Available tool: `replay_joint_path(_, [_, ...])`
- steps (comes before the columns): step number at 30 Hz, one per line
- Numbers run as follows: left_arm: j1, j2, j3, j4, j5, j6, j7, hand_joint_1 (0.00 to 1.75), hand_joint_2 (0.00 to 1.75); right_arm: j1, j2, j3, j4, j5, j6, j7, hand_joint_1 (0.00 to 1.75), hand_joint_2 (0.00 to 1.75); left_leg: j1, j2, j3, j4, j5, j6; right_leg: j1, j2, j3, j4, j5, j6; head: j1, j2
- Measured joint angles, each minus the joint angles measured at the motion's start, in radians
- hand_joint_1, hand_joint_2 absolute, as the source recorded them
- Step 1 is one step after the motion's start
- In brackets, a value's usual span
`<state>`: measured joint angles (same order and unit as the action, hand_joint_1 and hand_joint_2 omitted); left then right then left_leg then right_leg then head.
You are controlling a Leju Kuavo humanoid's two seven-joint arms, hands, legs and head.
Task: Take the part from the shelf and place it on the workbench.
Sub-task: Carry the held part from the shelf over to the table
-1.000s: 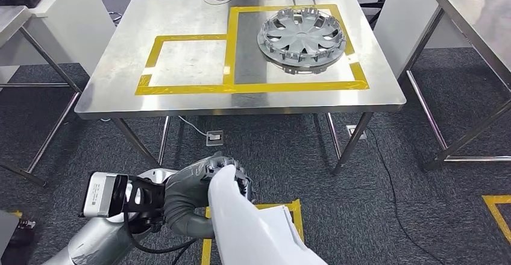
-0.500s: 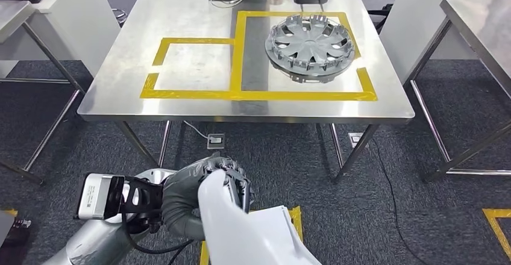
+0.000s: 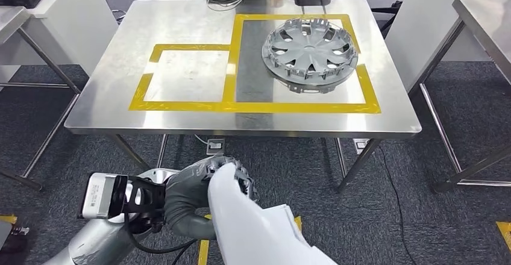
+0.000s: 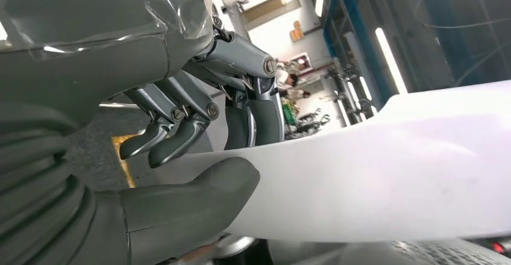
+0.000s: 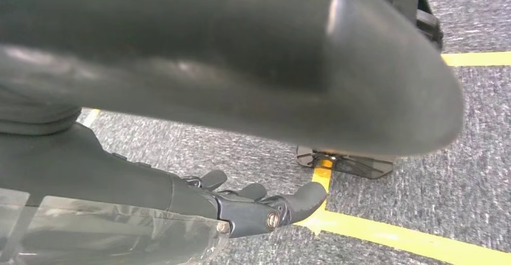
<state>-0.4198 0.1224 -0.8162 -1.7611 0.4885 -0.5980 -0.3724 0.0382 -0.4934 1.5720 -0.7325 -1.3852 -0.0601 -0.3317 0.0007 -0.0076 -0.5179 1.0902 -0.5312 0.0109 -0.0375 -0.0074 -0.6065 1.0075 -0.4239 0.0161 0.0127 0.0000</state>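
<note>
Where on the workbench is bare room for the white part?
The small taped square is bare steel, bordered by yellow tape on the workbench. The hubcap fills much of the larger taped area. The left hand holds the white part.

No text, label, brand or number can be read in these pictures. The module [image 3: 101, 195] at the left wrist carries small dark marks on its white face (too blurred to make out), and the orange sign [image 4: 297, 33] on the far wall in the left wrist view is too small to read. The yellow tape [image 3: 241, 106] on the table [image 3: 120, 72] forms plain outlines with no writing on it.
</note>
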Motion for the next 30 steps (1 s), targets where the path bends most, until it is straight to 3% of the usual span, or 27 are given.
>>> replay_joint_path(1, [0.0, 0.0, 0.0, 0.0, 0.0, 0.001, -0.001, 1.71, 1.75, 0.001, -0.003, 0.0, -0.004, 0.0, -0.003, 0.0, 0.0, 0.0, 0.002, 0.002, -0.043, 0.064, -0.006, -0.005, 0.001, 0.001, 0.007, -0.001, -0.007, -0.005, -0.001, 0.0])
replay_joint_path(3, [0.001, 0.002, 0.0, 0.0, 0.0, 0.002, -0.001, 1.71, 1.75, 0.001, -0.007, 0.0, -0.012, -0.001, -0.009, 0.001, 0.0, 0.0, 0.004, 0.003, -0.136, 0.175, -0.051, -0.013, 0.002, 0.004, 0.023, -0.001, -0.024, -0.01, -0.002, 0.0])
replay_joint_path(5, [0.001, 0.004, 0.0, 0.0, 0.0, 0.003, -0.001, 1.71, 1.75, 0.002, -0.009, 0.0, -0.018, -0.002, -0.012, 0.001, 0.0, 0.0, 0.004, 0.003, -0.187, 0.192, -0.083, -0.012, 0.006, 0.009, 0.048, -0.001, -0.044, -0.011, -0.002, 0.0])
replay_joint_path(6, [0.001, 0.004, 0.0, 0.0, 0.0, 0.004, -0.001, 1.71, 1.75, 0.002, -0.01, 0.0, -0.022, -0.002, -0.013, 0.002, 0.0, 0.0, 0.003, 0.003, -0.191, 0.159, -0.067, -0.007, 0.009, 0.011, 0.065, -0.001, -0.055, -0.012, -0.002, 0.0])
replay_joint_path(7, [0.001, 0.005, 0.0, 0.0, -0.001, 0.005, -0.001, 1.71, 1.75, 0.002, -0.011, 0.0, -0.024, -0.002, -0.013, 0.003, 0.0, 0.0, 0.0, 0.003, -0.184, 0.102, -0.023, 0.003, 0.013, 0.012, 0.082, -0.002, -0.066, -0.012, -0.002, 0.0])
replay_joint_path(9, [0.002, 0.006, 0.0, 0.0, -0.003, 0.008, -0.002, 1.71, 1.75, 0.001, -0.007, 0.001, -0.028, -0.003, -0.013, 0.004, 0.0, 0.0, -0.014, -0.002, -0.162, -0.014, 0.092, 0.031, 0.02, 0.017, 0.109, -0.003, -0.087, -0.01, 0.0, 0.0])
replay_joint_path(10, [0.003, 0.007, 0.0, 0.0, -0.004, 0.009, -0.002, 1.71, 1.75, -0.001, -0.006, 0.001, -0.029, -0.003, -0.013, 0.004, 0.0, 0.0, -0.021, -0.008, -0.154, -0.046, 0.128, 0.044, 0.023, 0.019, 0.116, -0.004, -0.096, -0.008, -0.001, 0.0])
replay_joint_path(11, [0.003, 0.007, 0.001, 0.0, -0.005, 0.011, -0.003, 1.71, 1.75, -0.003, -0.005, 0.001, -0.029, -0.003, -0.012, 0.004, 0.0, 0.0, -0.027, -0.014, -0.149, -0.059, 0.143, 0.052, 0.026, 0.022, 0.119, -0.004, -0.105, -0.005, -0.002, 0.0])
replay_joint_path(13, [0.003, 0.008, 0.001, -0.002, -0.008, 0.013, -0.005, 1.71, 1.75, -0.006, -0.007, 0.001, -0.03, -0.004, -0.011, 0.005, 0.0, 0.0, -0.026, -0.021, -0.135, -0.066, 0.141, 0.055, 0.03, 0.024, 0.124, -0.008, -0.12, 0.001, -0.007, 0.0])
replay_joint_path(15, [0.0, 0.007, 0.002, -0.005, -0.007, 0.013, -0.006, 1.71, 1.75, -0.005, -0.012, 0.001, -0.031, -0.004, -0.01, 0.006, 0.0, 0.0, -0.021, -0.022, -0.117, -0.084, 0.143, 0.057, 0.031, 0.021, 0.114, 0.024, -0.14, 0.003, -0.007, 0.0])
replay_joint_path(16, [-0.001, 0.006, 0.002, -0.007, -0.007, 0.014, -0.007, 1.71, 1.75, -0.005, -0.014, 0.001, -0.032, -0.004, -0.01, 0.006, 0.0, 0.0, -0.018, -0.022, -0.108, -0.091, 0.141, 0.059, 0.03, 0.02, 0.088, 0.071, -0.16, 0.0, -0.007, 0.0])
replay_joint_path(19, [-0.001, 0.006, 0.002, -0.007, -0.007, 0.015, -0.008, 1.71, 1.75, -0.005, -0.018, 0.001, -0.034, -0.005, -0.01, 0.006, 0.0, 0.0, -0.02, -0.023, -0.099, -0.092, 0.126, 0.066, 0.029, 0.018, -0.048, 0.267, -0.219, -0.001, -0.006, 0.0])
replay_joint_path(20, [0.001, 0.006, 0.001, -0.007, -0.007, 0.015, -0.008, 1.71, 1.75, -0.005, -0.019, 0.001, -0.034, -0.005, -0.01, 0.006, 0.0, 0.0, -0.02, -0.025, -0.094, -0.092, 0.119, 0.065, 0.027, 0.018, -0.078, 0.291, -0.211, 0.008, -0.006, 0.0])
replay_joint_path(21, [0.002, 0.007, 0.001, -0.007, -0.007, 0.015, -0.008, 1.71, 1.75, -0.004, -0.02, 0.001, -0.034, -0.005, -0.01, 0.007, 0.0, 0.0, -0.02, -0.027, -0.085, -0.092, 0.111, 0.064, 0.025, 0.017, -0.088, 0.275, -0.184, 0.021, -0.006, 0.0])
replay_joint_path(23, [0.004, 0.007, 0.001, -0.007, -0.007, 0.015, -0.008, 1.71, 1.75, -0.002, -0.023, 0.001, -0.034, -0.005, -0.011, 0.007, 0.0, 0.0, -0.02, -0.03, -0.063, -0.088, 0.091, 0.057, 0.018, 0.016, -0.056, 0.14, -0.089, 0.049, -0.006, 0.0])
replay_joint_path(24, [0.004, 0.007, 0.001, -0.007, -0.007, 0.015, -0.009, 1.71, 1.75, -0.002, -0.024, 0.001, -0.035, -0.004, -0.012, 0.007, 0.0, 0.0, -0.023, -0.031, -0.057, -0.083, 0.079, 0.052, 0.016, 0.014, -0.033, 0.076, -0.05, 0.053, -0.005, 0.0])
replay_joint_path(26, [0.004, 0.007, 0.002, -0.007, -0.007, 0.015, -0.011, 1.71, 1.75, -0.001, -0.026, 0.001, -0.038, -0.002, -0.017, 0.008, 0.0, 0.0, -0.028, -0.033, -0.052, -0.075, 0.062, 0.044, 0.016, 0.013, -0.009, 0.014, -0.015, 0.038, -0.005, 0.0])
replay_joint_path(28, [0.004, 0.008, 0.002, -0.007, -0.008, 0.016, -0.013, 1.71, 1.75, -0.001, -0.027, 0.001, -0.042, 0.001, -0.023, 0.01, 0.0, 0.0, -0.03, -0.033, -0.051, -0.072, 0.054, 0.039, 0.018, 0.013, -0.005, 0.014, -0.018, 0.018, -0.007, 0.0])
replay_joint_path(30, [0.004, 0.007, 0.003, -0.008, -0.008, 0.017, -0.015, 1.71, 1.75, -0.001, -0.028, 0.001, -0.046, 0.003, -0.027, 0.013, 0.0, 0.0, -0.029, -0.028, -0.051, -0.062, 0.042, 0.031, 0.012, 0.013, 0.004, 0.013, -0.025, 0.007, -0.008, 0.0])
